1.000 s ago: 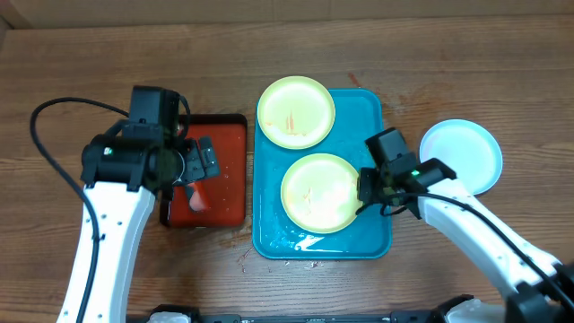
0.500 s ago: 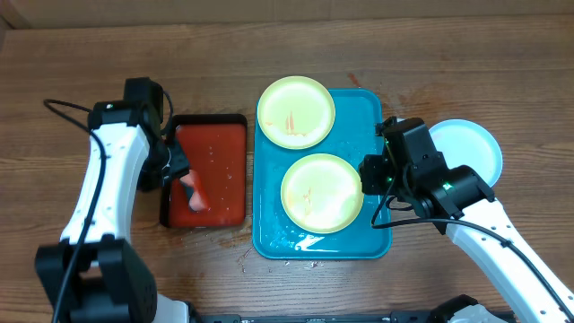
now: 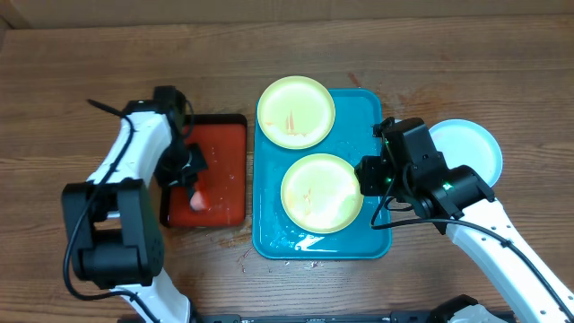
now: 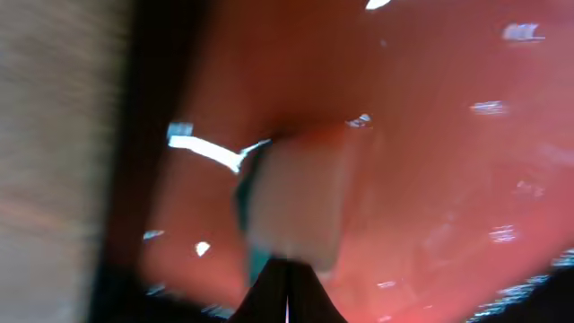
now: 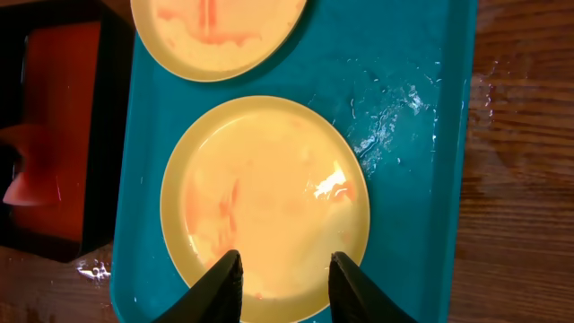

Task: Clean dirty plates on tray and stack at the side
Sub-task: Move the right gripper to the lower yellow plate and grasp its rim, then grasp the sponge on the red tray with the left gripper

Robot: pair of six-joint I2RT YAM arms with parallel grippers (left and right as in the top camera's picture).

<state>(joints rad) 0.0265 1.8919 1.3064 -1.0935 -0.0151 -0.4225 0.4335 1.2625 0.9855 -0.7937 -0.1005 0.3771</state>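
Two yellow-green plates lie on the turquoise tray (image 3: 366, 108): a far plate (image 3: 296, 112) with orange smears that overhangs the back rim, and a near plate (image 3: 321, 193) with fainter smears. A third, whitish plate (image 3: 462, 154) rests on the table to the right. My right gripper (image 3: 366, 184) hovers open over the near plate (image 5: 269, 197), at its right edge, its fingers (image 5: 224, 283) apart and empty. My left gripper (image 3: 190, 179) is down in the red tray, tips shut (image 4: 287, 287) just over the near edge of a pinkish sponge (image 4: 296, 197); this view is blurred.
The black-rimmed tray with the red-orange inside (image 3: 224, 152) sits just left of the turquoise tray, wet and glossy. Water drops lie on the turquoise tray's floor (image 5: 395, 108). A cable loops by the left arm. Bare wooden table (image 3: 448, 54) surrounds both trays.
My left arm has swung in and dropped over the red tray, and its jaws have gone from wide open to shut at the sponge. The right arm rose, and its gripper opened slightly.
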